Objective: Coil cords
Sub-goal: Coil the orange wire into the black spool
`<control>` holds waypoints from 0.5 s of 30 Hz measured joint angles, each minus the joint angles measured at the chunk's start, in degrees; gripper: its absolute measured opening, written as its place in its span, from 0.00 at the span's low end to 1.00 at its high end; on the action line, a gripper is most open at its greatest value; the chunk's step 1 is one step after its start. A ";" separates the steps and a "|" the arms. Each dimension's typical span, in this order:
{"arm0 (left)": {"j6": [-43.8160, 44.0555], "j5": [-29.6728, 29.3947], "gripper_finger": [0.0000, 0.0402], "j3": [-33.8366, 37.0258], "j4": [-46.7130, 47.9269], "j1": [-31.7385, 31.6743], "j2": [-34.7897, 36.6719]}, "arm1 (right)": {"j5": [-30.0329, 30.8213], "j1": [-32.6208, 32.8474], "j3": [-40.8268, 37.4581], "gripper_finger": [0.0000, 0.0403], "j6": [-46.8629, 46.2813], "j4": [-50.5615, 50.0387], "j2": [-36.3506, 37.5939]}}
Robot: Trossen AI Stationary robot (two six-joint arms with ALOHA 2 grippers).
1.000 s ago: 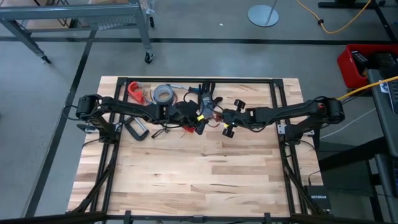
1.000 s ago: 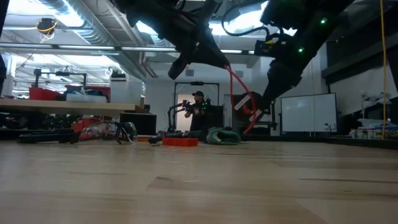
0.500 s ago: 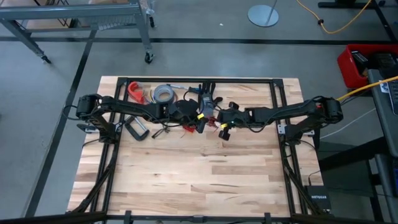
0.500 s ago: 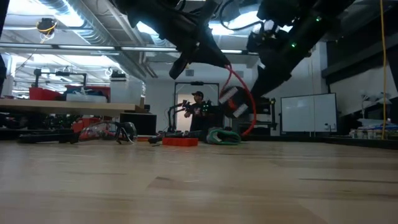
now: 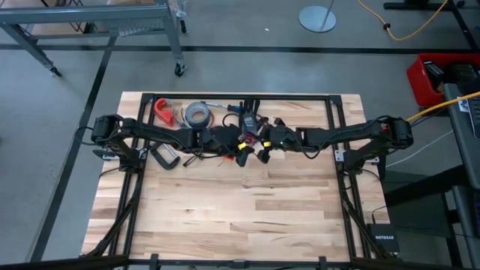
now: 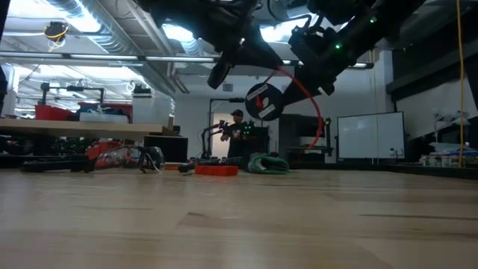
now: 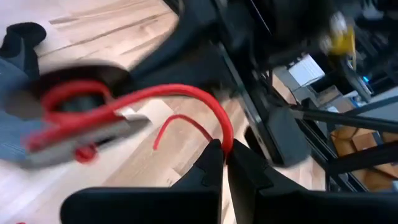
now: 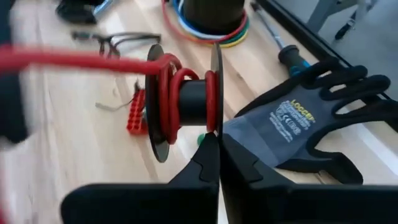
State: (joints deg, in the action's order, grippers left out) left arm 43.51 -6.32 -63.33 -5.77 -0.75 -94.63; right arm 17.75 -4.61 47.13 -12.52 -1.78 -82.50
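Observation:
A red wire (image 7: 180, 93) is partly wound on a black spool (image 8: 186, 102) that hangs in the air above the table's far middle. The spool also shows in the low view (image 6: 263, 101), with the wire curving off it in a wide arc (image 6: 317, 112). My right gripper (image 8: 219, 146) is shut on the spool. My left gripper (image 7: 225, 155) is shut on the wire, close beside the right gripper (image 5: 262, 144) in the high view (image 5: 241, 147). My left gripper pinches the red wire at a bend (image 7: 227, 134) between its two fingertips, clear of the table. From there the wire runs in a slack arc to the spool, and a thin red end (image 7: 177, 121) sticks out free. My right gripper pinches the rim of one of the spool's flat flanges (image 8: 214, 124) between its two fingers, slanting down from the table's right side. The spool is lifted clear of the table, with several turns of red wire (image 8: 168, 93) around its core.
Along the far edge lie a grey tape roll (image 5: 196, 113) and a red clamp (image 5: 163, 110), and by the left arm a black C-clamp (image 5: 163, 156). Under the right gripper lie a grey-black glove (image 8: 298, 118), a screwdriver (image 8: 292, 56), coiled coloured wires (image 8: 208, 25) and glasses (image 8: 118, 40). A person (image 6: 237, 131) stands far behind.
My right gripper has gone up and toward the table's left, closing on the left gripper, and has turned the spool so that its flat face now shows in the low view. The red wire's arc has swung over with it. The left gripper has stayed nearly still.

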 joint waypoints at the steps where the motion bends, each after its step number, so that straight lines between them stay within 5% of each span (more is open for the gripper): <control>1: 0.01 -0.45 0.00 0.00 0.06 0.37 0.00 | -0.33 -0.36 0.00 0.00 -0.75 0.79 0.00; 15: -1.83 -11.56 0.00 0.00 6.99 5.45 0.00 | -8.38 -3.75 0.00 0.00 -3.76 8.81 0.15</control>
State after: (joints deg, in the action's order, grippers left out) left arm 41.67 -17.88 -63.33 1.22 4.70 -94.63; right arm 9.36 -8.36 47.13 -16.28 7.03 -82.35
